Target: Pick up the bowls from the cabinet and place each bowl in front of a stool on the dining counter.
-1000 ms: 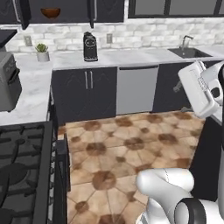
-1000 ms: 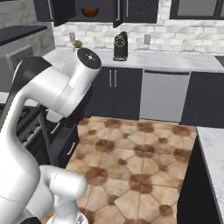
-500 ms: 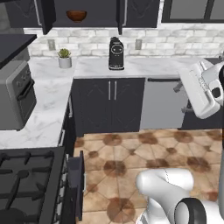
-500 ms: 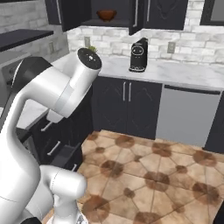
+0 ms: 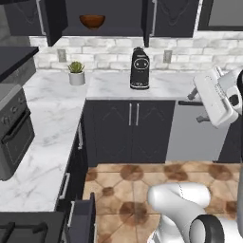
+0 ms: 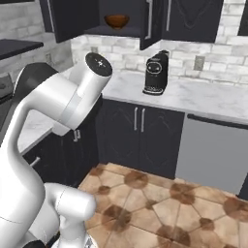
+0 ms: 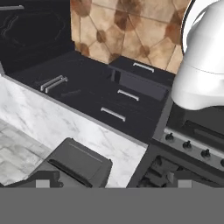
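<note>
From the left base view the reddish-brown bowl (image 5: 92, 21) sits on the open cabinet's (image 5: 102, 31) shelf, up and left of the end effector (image 5: 214, 97), and from the right base view it sits likewise high (image 6: 116, 21), while the hand view looks down over worktop (image 7: 52, 120) and stove (image 7: 183, 168), fingers spread wide, holding nothing.

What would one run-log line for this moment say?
stage: approach | brown bowl: on shelf of open cabinet | fingers: open, empty | coffee machine: on wall counter
</note>
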### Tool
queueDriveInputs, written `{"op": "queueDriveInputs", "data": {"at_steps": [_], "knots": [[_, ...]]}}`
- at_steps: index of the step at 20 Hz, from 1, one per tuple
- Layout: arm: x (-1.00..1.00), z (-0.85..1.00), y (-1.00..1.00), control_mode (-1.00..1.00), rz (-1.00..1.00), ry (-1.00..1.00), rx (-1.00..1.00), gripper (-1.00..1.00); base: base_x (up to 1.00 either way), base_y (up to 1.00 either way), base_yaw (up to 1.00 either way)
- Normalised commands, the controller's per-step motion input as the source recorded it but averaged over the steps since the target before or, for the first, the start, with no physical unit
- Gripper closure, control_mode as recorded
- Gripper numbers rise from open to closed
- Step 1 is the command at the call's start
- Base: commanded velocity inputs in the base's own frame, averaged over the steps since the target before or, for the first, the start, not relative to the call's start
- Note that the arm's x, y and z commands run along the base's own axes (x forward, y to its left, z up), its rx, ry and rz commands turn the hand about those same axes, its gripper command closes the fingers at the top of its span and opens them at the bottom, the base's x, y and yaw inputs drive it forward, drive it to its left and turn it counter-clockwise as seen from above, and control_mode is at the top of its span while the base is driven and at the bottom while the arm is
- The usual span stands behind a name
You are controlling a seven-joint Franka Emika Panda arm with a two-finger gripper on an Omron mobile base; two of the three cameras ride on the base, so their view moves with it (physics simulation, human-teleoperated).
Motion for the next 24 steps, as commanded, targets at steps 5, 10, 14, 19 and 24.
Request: {"op": "queueDriveInputs", "data": {"at_steps": [5, 10, 14, 19, 24], "knots": [[0.00, 0.00, 0.00, 1.00, 0.00, 0.00, 0.00, -1.00, 1.00, 0.01, 0.12], [0.00, 0.00, 0.00, 1.00, 0.00, 0.00, 0.00, -1.00, 1.00, 0.14, 0.08], [0.00, 0.00, 0.00, 1.00, 0.00, 0.00, 0.00, -1.00, 1.00, 0.47, 0.04], [0.00, 0.00, 0.00, 1.00, 0.00, 0.00, 0.00, -1.00, 0.85, 0.62, 0.00], [0.00, 0.00, 0.00, 1.00, 0.00, 0.00, 0.00, -1.00, 0.93, 0.24, 0.00]]}}
